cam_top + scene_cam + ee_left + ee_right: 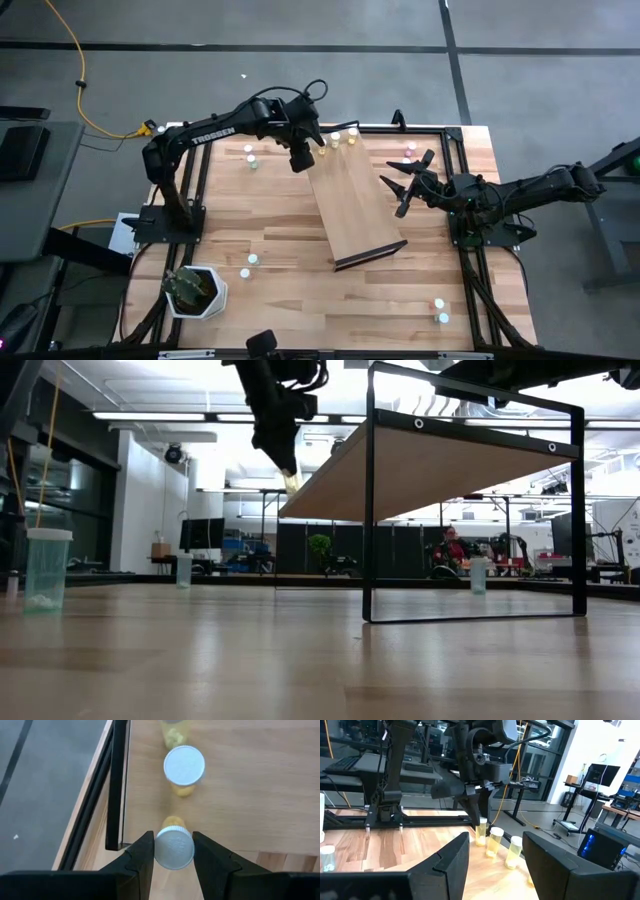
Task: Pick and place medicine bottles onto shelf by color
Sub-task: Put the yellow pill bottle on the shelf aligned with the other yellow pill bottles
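The shelf (350, 205) is a tilted light-wood board with a dark frame, in the middle of the table. My left gripper (300, 160) hangs over its far left corner, shut on a yellow medicine bottle (173, 824) with a white cap. Two more yellow bottles (184, 766) (172, 730) stand in a row on the shelf's far end, beyond the held one (481, 832). My right gripper (395, 190) waits open off the shelf's right side, holding nothing. My left gripper pinches the yellow bottle's white cap (161, 851) by its sides between the two fingers (142, 857). The fingers come steeply from above. The bottle hangs upright below them at the shelf's far left corner (481, 832); I cannot tell whether its base touches the board.
Loose bottles stand on the tabletop: two at the far left (250, 155), two pink ones at the far right (410, 150), two near left (249, 265), two near right (440, 310). A white pot with a plant (195, 290) sits at the near left corner.
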Robot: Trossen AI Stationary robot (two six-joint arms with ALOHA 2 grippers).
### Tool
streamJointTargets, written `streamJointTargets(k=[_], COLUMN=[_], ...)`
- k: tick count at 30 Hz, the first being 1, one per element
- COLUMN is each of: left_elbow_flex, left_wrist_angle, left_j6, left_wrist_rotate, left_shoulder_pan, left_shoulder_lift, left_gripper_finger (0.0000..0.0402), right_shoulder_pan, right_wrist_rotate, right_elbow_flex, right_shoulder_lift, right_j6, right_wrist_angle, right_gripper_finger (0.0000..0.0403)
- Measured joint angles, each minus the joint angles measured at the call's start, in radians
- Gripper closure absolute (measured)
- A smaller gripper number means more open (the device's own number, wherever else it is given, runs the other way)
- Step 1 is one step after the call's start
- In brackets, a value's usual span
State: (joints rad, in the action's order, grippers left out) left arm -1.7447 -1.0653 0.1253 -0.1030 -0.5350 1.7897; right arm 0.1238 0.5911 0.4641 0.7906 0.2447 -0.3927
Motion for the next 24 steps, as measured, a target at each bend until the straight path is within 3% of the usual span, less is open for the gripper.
streamJointTargets(k=[24], left_elbow_flex=[0.0], left_wrist_angle=[0.014], left_j6=[0.036], left_wrist_rotate=[0.016], left_shoulder_pan=[0.017], left_shoulder_lift=[0.0], left_gripper_finger=[0.0269], right_shoulder_pan=[0.0], right_wrist_rotate=[0.0], right_elbow_flex=[0.0], right_shoulder_lift=[0.0], right_j6=[-0.001], right_wrist_angle=[0.0], right_gripper_finger=[0.0226])
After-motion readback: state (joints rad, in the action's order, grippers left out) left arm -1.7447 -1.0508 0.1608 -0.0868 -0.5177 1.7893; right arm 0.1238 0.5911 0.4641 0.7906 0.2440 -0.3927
